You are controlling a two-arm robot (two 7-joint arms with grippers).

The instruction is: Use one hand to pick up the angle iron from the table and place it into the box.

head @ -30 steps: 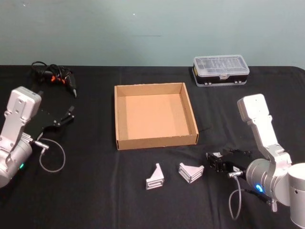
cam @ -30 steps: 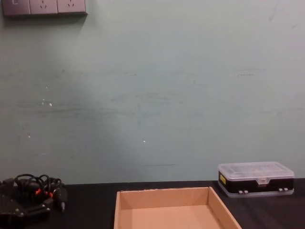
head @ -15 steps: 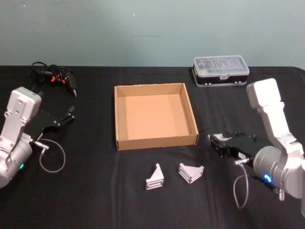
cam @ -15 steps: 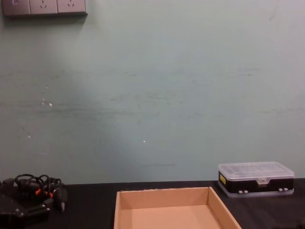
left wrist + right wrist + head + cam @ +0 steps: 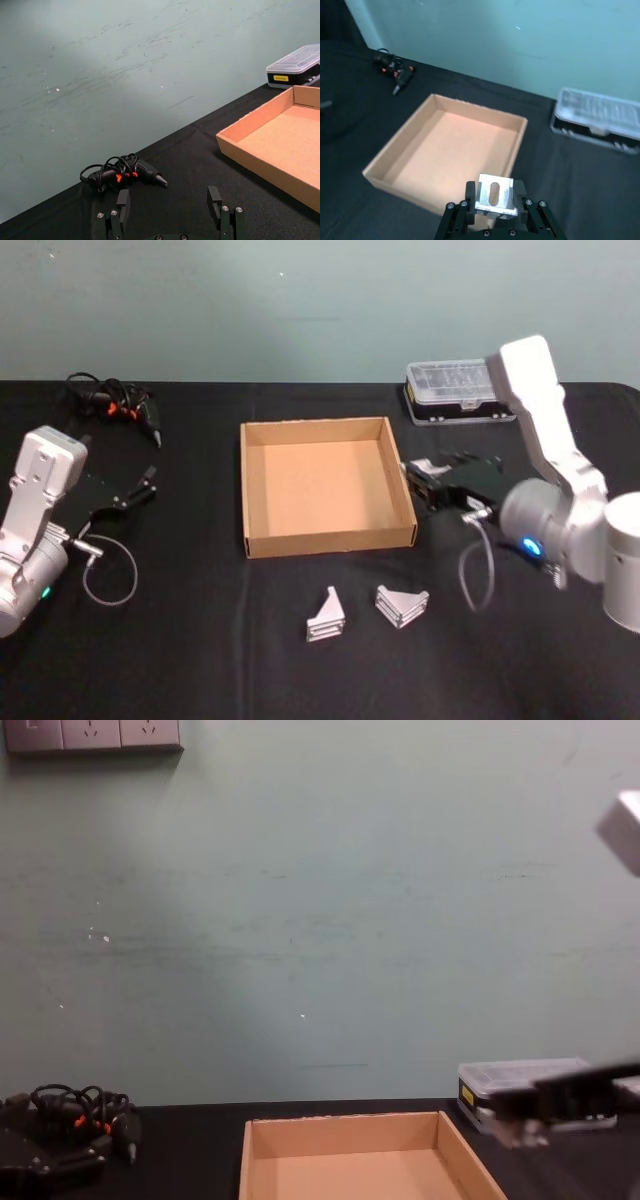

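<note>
Just outside the box's (image 5: 262, 538) right wall, about halfway along it, the right gripper (image 5: 420, 480) hangs above the tabletop (image 5: 200, 640). Its jaws are closed on an angle iron (image 5: 494, 196). In the right wrist view the bright metal piece sits clamped between the two black fingers (image 5: 470, 189), its slotted face turned up, with the box's near corner below and beyond it. The box is bare inside. In the chest view this gripper crosses in front of the case (image 5: 500, 1072) at the far right, blurred, at about the height of the box's rim.

Two loose irons lie on the tabletop in front of the box's near wall, well apart from it: the left iron (image 5: 326, 614) and the right iron (image 5: 402, 604), near each other but not touching.

The left gripper (image 5: 145, 485) is parked at the left side of the tabletop, well apart from the box. Its jaws stand wide apart and hold nothing, as the left wrist view shows. Beyond it, at the far left, lies a black tool (image 5: 120, 402) with a coiled cable.
</note>
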